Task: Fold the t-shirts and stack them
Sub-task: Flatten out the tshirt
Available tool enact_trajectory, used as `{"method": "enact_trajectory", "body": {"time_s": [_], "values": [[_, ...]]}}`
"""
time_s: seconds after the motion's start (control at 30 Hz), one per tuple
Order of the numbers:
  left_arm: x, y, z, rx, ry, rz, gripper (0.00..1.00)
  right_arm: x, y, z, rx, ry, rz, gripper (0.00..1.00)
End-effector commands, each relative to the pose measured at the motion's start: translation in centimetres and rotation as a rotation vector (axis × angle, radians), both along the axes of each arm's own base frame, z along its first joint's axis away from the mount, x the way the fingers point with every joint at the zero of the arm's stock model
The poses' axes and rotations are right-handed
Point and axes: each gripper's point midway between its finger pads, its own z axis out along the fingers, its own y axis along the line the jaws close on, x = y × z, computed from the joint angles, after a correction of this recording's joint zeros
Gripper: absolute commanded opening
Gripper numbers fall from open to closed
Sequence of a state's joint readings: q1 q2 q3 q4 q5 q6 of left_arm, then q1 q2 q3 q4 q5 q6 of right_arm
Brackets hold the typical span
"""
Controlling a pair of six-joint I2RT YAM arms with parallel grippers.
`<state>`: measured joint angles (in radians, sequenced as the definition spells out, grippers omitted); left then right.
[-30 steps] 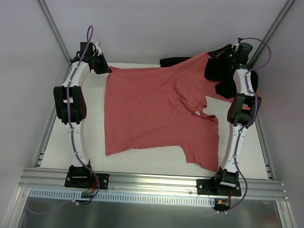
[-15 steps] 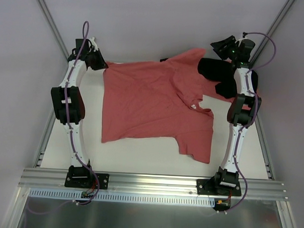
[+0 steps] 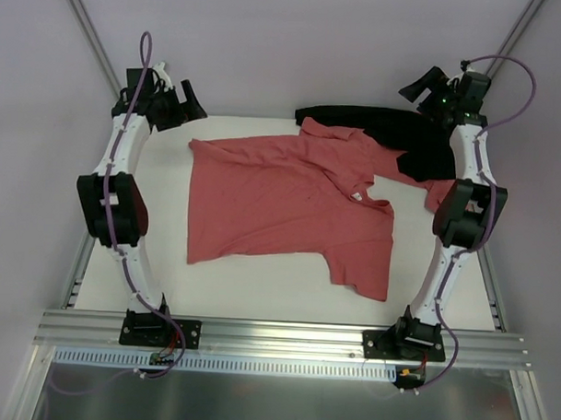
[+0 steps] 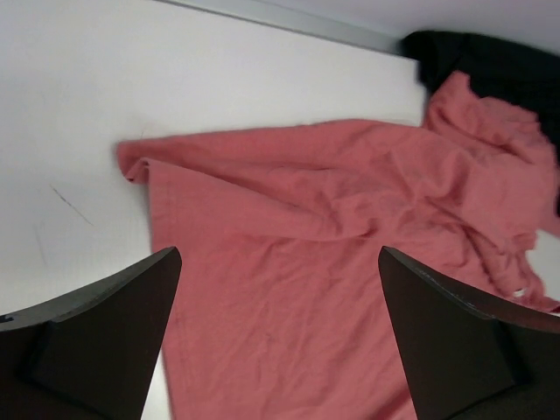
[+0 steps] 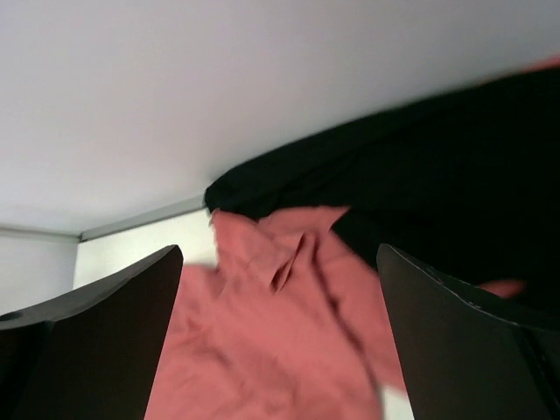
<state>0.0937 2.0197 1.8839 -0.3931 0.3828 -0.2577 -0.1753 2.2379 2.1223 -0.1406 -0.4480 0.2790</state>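
2 grippers are open and empty: the left gripper (image 3: pixel 190 105) and the right gripper (image 3: pixel 416 88) hang above the far edge of the table (image 3: pixel 259 297), jaws spread wide with nothing between them. The t-shirt (image 3: pixel 281 196) lies spread below both. Its hem corner is just under the left gripper, its far sleeve is below the right one, and the other sleeve trails toward the arm bases. It looks laid out flat so that folding can start from a smooth sheet. A black cloth (image 3: pixel 394 131) is bunched beneath the right gripper, touching the far sleeve, and more salmon cloth (image 3: pixel 442 190) shows from under it. Compared with 0.5 s ago, both grippers have let go of the far edge and risen, and that edge has dropped onto the table.
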Motion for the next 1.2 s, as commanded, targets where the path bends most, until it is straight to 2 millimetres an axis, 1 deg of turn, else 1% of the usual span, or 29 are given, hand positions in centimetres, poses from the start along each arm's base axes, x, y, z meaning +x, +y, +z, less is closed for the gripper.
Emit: {"method": "enact_trajectory", "body": {"time_s": [0.0, 0.03, 0.07, 0.1, 0.13, 0.17, 0.2, 0.23, 0.27, 0.3, 0.33, 0.37, 0.4, 0.43, 0.47, 0.5, 0.53, 0.57, 0.6, 0.7, 0.73, 0.83, 0.97, 1.0, 1.03, 1.07, 1.17], "values": [[-4.2, -1.7, 2.6, -0.110, -0.028, -0.008, 0.99, -5.8, 1.1, 7.1, -0.035, -0.062, 0.023, 1.00], [-5.8, -2.9, 3.8, -0.144, -0.048, -0.036, 0.99, -8.0, 1.8, 5.8, -0.018, -0.011, 0.027, 1.00], [-6.9, -4.5, 3.4, -0.179, -0.023, -0.046, 0.99, -9.2, 2.3, 5.0, -0.004, 0.023, 0.034, 0.99], [-8.9, -5.5, 0.6, -0.204, 0.050, -0.056, 0.99, -10.5, 3.5, 4.0, 0.009, 0.055, 0.063, 0.99], [-9.9, -6.7, 1.1, -0.245, 0.047, -0.070, 0.99, -12.3, 4.4, 1.1, 0.035, 0.144, 0.076, 1.00], [-11.1, -8.0, 0.4, -0.271, 0.080, -0.100, 0.99, -13.9, 5.3, 1.0, 0.046, 0.166, 0.095, 1.00], [-13.0, -10.1, -1.7, -0.287, 0.150, -0.136, 0.99, -15.6, 7.4, -0.2, 0.070, 0.221, 0.152, 1.00], [-14.1, -11.1, -2.5, -0.299, 0.184, -0.161, 0.99, -17.0, 8.6, -1.5, 0.078, 0.274, 0.181, 1.00], [-15.4, -12.1, -3.5, -0.306, 0.221, -0.186, 0.99, -19.4, 10.0, -3.9, 0.081, 0.371, 0.217, 0.99], [-16.2, -12.9, -4.0, -0.302, 0.243, -0.204, 0.99, -21.0, 12.5, -5.2, 0.074, 0.422, 0.286, 0.99], [-17.0, -14.1, -4.6, -0.297, 0.270, -0.233, 0.99, -22.4, 13.8, -6.3, 0.063, 0.474, 0.329, 0.99], [-17.6, -14.5, -5.2, -0.297, 0.294, -0.241, 0.99, -24.4, 14.8, -7.9, 0.038, 0.553, 0.370, 1.00], [-17.9, -14.6, -5.8, -0.286, 0.316, -0.232, 0.99, -25.9, 16.8, -9.3, 0.015, 0.607, 0.425, 1.00], [-18.3, -15.2, -6.3, -0.273, 0.326, -0.246, 0.99, -26.7, 17.6, -10.0, 0.006, 0.631, 0.446, 0.99], [-18.4, -15.4, -6.5, -0.262, 0.333, -0.248, 0.99, -27.0, 18.3, -10.4, 0.001, 0.629, 0.459, 1.00], [-18.3, -15.3, -7.0, -0.241, 0.343, -0.232, 0.99, -27.8, 19.1, -11.2, 0.013, 0.666, 0.462, 1.00], [-18.4, -15.8, -7.6, -0.235, 0.367, -0.237, 0.99, -28.0, 19.4, -11.5, 0.021, 0.678, 0.461, 0.99], [-18.6, -15.9, -7.9, -0.231, 0.396, -0.234, 0.99, -28.3, 20.0, -11.8, 0.031, 0.693, 0.465, 1.00], [-18.6, -15.9, -9.0, -0.217, 0.433, -0.219, 0.99, -28.4, 20.2, -12.4, 0.028, 0.712, 0.466, 1.00], [-19.5, -16.3, -10.6, -0.190, 0.503, -0.218, 0.99, -28.6, 20.4, -13.2, 0.009, 0.727, 0.464, 1.00], [-19.9, -16.5, -11.1, -0.190, 0.519, -0.225, 0.99, -28.9, 20.2, -13.6, 0.006, 0.747, 0.463, 0.99], [-20.7, -16.3, -12.4, -0.153, 0.545, -0.213, 0.99, -29.4, 19.6, -15.2, -0.033, 0.777, 0.463, 0.99], [-21.3, -16.4, -13.5, -0.136, 0.564, -0.209, 0.99, -29.8, 18.7, -16.8, -0.088, 0.822, 0.451, 0.99], [-21.5, -16.4, -14.0, -0.135, 0.582, -0.210, 0.99, -29.8, 18.5, -17.2, -0.095, 0.834, 0.446, 1.00], [-21.6, -16.3, -14.4, -0.129, 0.596, -0.209, 0.99, -30.1, 18.3, -17.9, -0.103, 0.865, 0.442, 1.00], [-21.9, -16.2, -15.1, -0.123, 0.622, -0.203, 0.99, -30.2, 18.1, -18.3, -0.111, 0.877, 0.437, 1.00], [-22.9, -16.0, -16.6, -0.105, 0.692, -0.201, 0.99, -31.1, 17.6, -19.9, -0.117, 0.948, 0.421, 0.99]]}}
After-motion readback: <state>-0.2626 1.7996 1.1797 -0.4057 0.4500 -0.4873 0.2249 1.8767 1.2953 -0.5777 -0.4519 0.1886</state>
